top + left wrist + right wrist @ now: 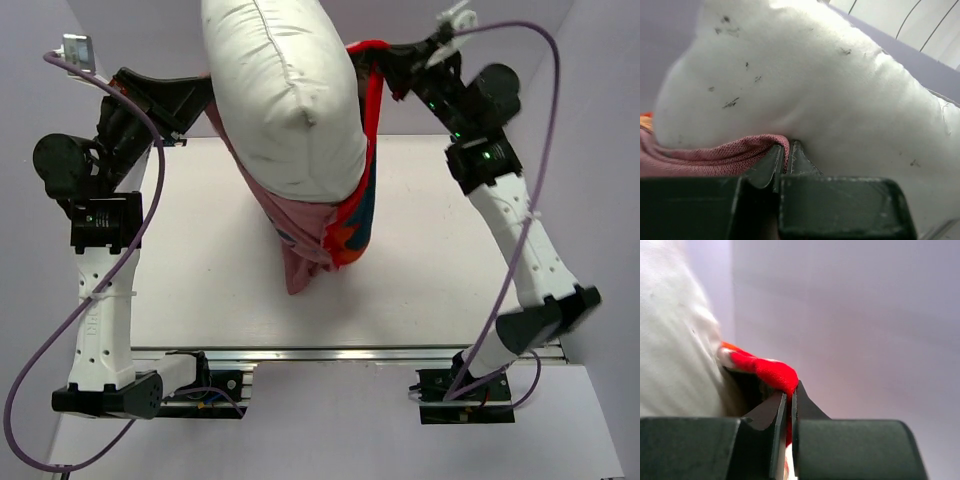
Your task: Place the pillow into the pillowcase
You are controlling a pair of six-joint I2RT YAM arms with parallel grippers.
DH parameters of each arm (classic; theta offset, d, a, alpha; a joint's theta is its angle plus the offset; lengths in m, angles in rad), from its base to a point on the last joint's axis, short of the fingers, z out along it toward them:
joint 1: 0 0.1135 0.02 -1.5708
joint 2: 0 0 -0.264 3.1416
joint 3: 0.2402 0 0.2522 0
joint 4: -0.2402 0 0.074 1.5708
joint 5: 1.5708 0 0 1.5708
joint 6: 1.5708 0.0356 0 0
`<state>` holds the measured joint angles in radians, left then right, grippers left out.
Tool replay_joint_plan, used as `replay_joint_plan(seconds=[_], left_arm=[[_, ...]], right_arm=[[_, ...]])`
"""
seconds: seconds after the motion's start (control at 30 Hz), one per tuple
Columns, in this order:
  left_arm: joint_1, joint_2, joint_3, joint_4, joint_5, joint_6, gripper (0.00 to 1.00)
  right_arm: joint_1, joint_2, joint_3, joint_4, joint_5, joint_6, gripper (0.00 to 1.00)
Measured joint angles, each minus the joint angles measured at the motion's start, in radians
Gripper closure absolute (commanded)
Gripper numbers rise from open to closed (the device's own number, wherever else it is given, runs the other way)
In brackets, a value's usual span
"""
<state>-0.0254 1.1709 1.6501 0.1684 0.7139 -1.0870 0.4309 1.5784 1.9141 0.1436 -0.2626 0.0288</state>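
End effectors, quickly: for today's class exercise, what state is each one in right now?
Left end effector: closed, gripping the pillowcase edge.
Right end effector: closed, gripping the pillowcase's red edge.

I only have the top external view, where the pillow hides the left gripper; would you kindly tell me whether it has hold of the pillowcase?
Observer: Yes. The left wrist view shows the left gripper shut on a pinkish fold of the pillowcase.
Operator: Thank you. Is the right gripper pinching the pillow along with the case?
Observer: No. In the right wrist view the right gripper is shut on the red edge alone; the pillow lies beside the jaws, not between them.
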Motion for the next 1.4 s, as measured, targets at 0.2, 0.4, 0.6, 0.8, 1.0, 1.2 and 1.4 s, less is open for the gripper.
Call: replay_joint_plan(seconds=[0.2, 0.4, 0.6, 0.8, 1.0, 1.2, 1.4], left_arm=[[0.000, 0.035, -0.015, 0.072, -0.047, -0.051, 1.00], [0.001, -0.027, -0.139, -0.145, -0.230, -0.055, 1.00], [-0.002, 0.082, 0.023, -0.375, -0.237, -0.043, 1.00], [0.000, 0.154, 0.116, -0.351, -0.122, -0.040, 1.00], [-0.013, 0.116, 0.084, -0.379, -0.041, -0.028, 1.00], [0.003, 0.174, 0.093, -0.341, -0.024, -0.047, 1.00], [0.007, 0.085, -0.043, -0.253, -0.043, -0.065, 1.00]], right_arm=[[0.093, -0.253, -0.350, 0.156, -0.063, -0.075, 1.00], [-0.021, -0.153, -0.267, 0.193, -0.123, 0.066, 1.00], [0.095, -0.161, -0.314, 0.156, -0.272, 0.124, 1.00], [0.008, 0.080, 0.053, 0.005, -0.306, 0.193, 1.00], [0.195, -0.069, -0.256, 0.021, -0.354, 0.098, 1.00], [0.320, -0.101, -0.137, -0.121, -0.374, -0.013, 1.00], [0.030, 0.314, 0.506, -0.297, -0.298, 0.048, 1.00]])
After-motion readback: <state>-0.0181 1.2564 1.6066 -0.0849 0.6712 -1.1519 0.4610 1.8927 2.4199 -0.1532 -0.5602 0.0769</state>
